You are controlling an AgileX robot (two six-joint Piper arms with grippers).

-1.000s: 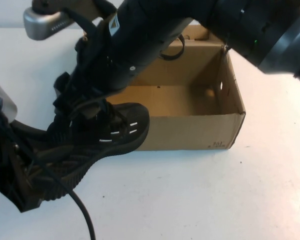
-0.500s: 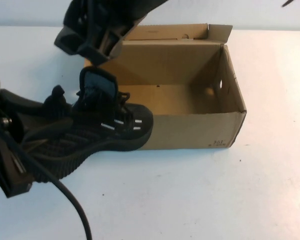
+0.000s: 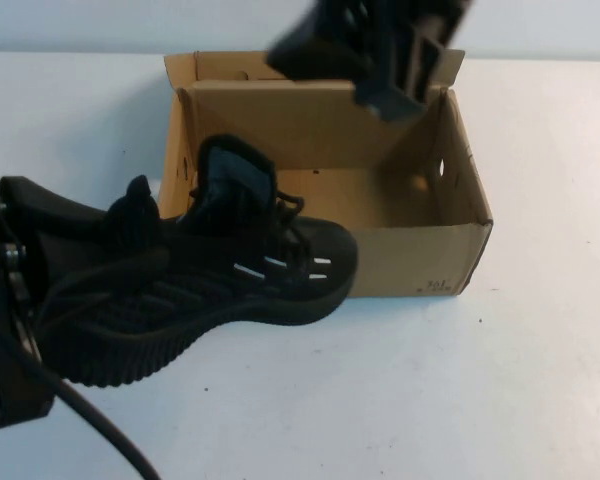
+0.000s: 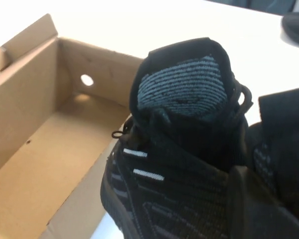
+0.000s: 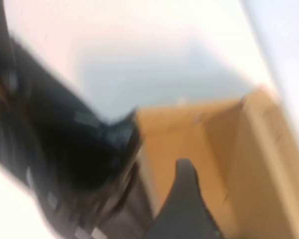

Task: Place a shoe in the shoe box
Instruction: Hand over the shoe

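Left gripper clamped on shoe heel, toe over box front wall. Right gripper empty, jaws apart, above box. Corner print unreadable.

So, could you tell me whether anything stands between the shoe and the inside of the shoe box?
Only the shoe box's near wall: the shoe's toe overlaps it, held by the left gripper. The right gripper hangs above the box's far side, fingers open. The box floor looks bare.
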